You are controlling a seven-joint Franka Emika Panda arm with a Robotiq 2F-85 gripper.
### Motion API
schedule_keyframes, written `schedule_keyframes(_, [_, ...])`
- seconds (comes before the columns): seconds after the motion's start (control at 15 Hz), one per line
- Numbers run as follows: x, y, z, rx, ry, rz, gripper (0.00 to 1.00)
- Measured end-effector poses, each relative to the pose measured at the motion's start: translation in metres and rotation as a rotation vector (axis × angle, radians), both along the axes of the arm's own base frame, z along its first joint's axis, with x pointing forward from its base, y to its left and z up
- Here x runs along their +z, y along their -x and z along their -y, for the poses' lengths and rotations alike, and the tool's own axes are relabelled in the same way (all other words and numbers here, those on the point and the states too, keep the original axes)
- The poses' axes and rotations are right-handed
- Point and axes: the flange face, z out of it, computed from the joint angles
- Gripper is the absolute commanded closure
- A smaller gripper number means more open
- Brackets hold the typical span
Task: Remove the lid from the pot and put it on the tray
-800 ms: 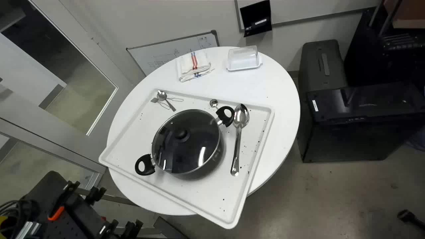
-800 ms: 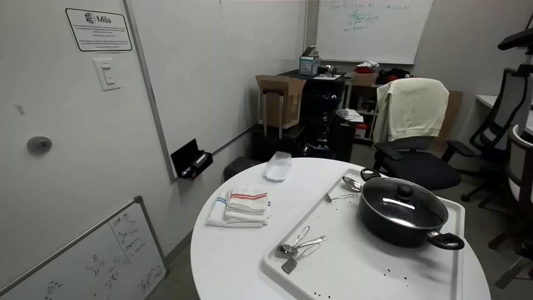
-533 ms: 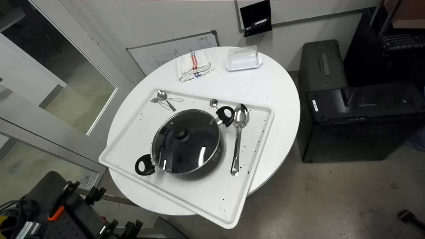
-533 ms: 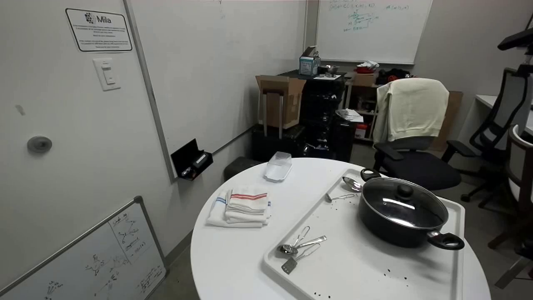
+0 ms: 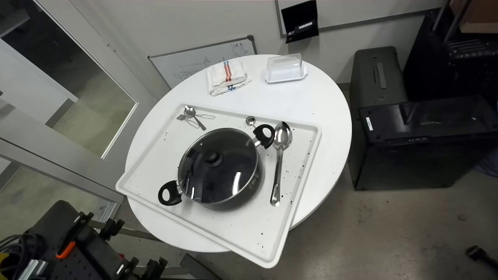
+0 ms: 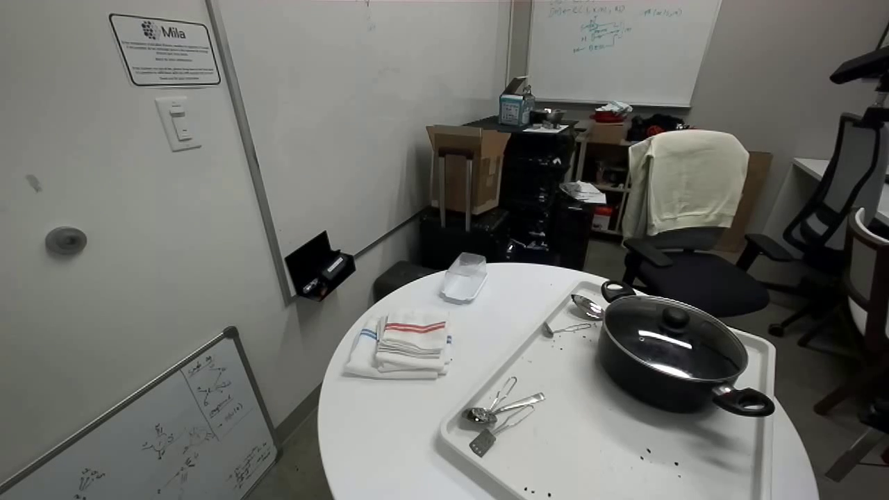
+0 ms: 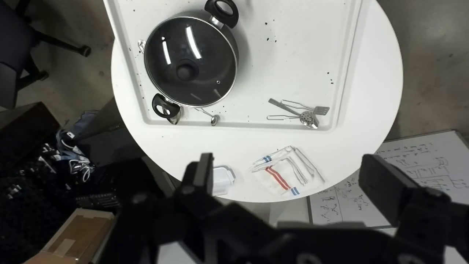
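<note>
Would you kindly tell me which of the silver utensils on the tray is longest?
It is the large spoon lying beside the pot; each of the small utensils is far shorter.

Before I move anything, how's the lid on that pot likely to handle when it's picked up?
The lid looks see-through and glossy, like glass, so it's probably stiff and could chip if dropped. Its small rounded knob may let it twist in a grip. With that knob near the center, it should probably hang level.
</note>
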Motion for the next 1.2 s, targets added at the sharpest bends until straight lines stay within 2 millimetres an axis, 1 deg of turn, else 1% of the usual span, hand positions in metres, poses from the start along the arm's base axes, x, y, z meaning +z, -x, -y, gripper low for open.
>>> schedule_keyframes(0.2, [-0.015,-0.013,0.012,-0.019,-0.017,-0.034,0.00])
schedule_keyframes(0.4, [-0.041,-0.038,0.034,-0.060,-0.054,-0.080,0.00])
schedule_keyframes(0.8, [-0.104,-0.092,0.093,-0.148,-0.127,-0.183,0.00])
schedule_keyframes(1.2, [-0.171,-0.131,0.145,-0.149,-0.175,-0.295,0.00])
